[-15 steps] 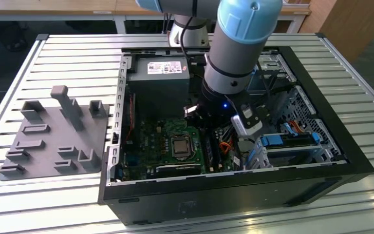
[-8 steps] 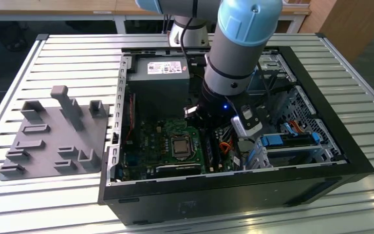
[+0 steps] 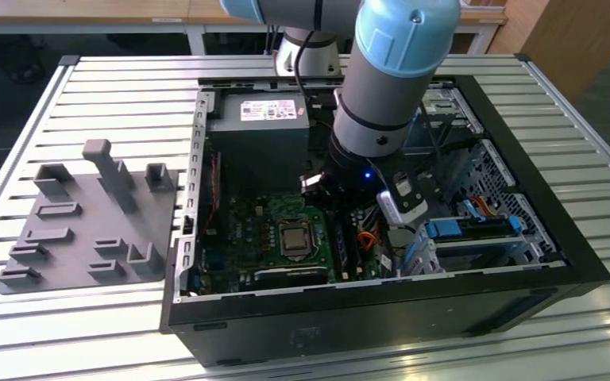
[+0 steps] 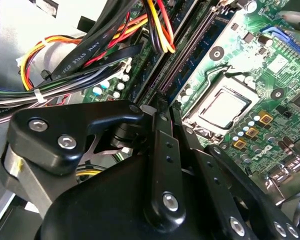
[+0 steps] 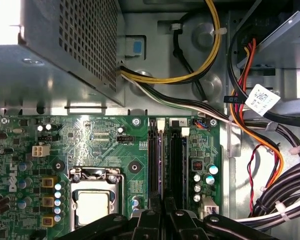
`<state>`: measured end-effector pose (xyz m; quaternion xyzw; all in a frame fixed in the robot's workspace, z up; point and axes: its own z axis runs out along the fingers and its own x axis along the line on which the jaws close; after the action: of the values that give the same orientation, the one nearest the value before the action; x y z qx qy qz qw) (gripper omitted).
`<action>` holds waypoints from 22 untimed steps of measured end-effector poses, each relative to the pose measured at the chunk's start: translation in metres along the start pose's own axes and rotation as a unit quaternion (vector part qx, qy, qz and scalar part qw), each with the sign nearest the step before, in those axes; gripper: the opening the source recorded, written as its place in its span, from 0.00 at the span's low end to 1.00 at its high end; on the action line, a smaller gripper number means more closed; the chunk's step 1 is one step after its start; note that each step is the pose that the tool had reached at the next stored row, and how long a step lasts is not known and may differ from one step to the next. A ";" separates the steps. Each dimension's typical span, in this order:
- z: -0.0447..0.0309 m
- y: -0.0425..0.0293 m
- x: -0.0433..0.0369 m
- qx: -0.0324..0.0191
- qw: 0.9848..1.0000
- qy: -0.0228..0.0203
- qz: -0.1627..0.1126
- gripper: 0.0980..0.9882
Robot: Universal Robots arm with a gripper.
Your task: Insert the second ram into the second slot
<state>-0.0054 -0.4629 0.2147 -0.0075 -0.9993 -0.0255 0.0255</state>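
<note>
1. Black steel case (image 3: 390,313) lies open on a slatted metal table (image 3: 125,79), with its near wall toward the exterior view. A grey moulded fixture plate (image 3: 83,214) sits on the table at the exterior view's left, apart from the case.
2. At the near end inside is a green motherboard (image 3: 247,230) with the processor socket (image 3: 292,236). Blue drive brackets (image 3: 464,230) sit toward the exterior view's right.
3. The memory slots (image 5: 177,160) run near to far, just beside the socket on the exterior view's right.
4. The gripper (image 5: 163,204) is down low over those slots. In the second wrist view its black fingers (image 4: 159,150) are pinched together, shut on nothing.
5. The second ram (image 5: 166,160) is not in the gripper. Whether it is seated in a slot cannot be told.
6. Grey arm (image 3: 390,79) with pale blue joints drops into the middle of the case from the far side.
7. Yellow, red and black cables (image 5: 190,75) loop beyond the slots.
8. At the far end is the perforated metal power supply (image 5: 65,50), touching the case's far wall.
</note>
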 end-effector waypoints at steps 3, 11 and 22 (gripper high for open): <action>0.0001 -0.0004 -0.0001 0.000 1.000 0.000 0.000 0.05; 0.0001 -0.0011 -0.0005 0.000 1.000 0.000 0.000 0.05; -0.0041 -0.0008 -0.0005 0.000 1.000 0.000 0.000 0.05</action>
<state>-0.0047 -0.4639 0.2187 -0.0073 -0.9993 -0.0255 0.0257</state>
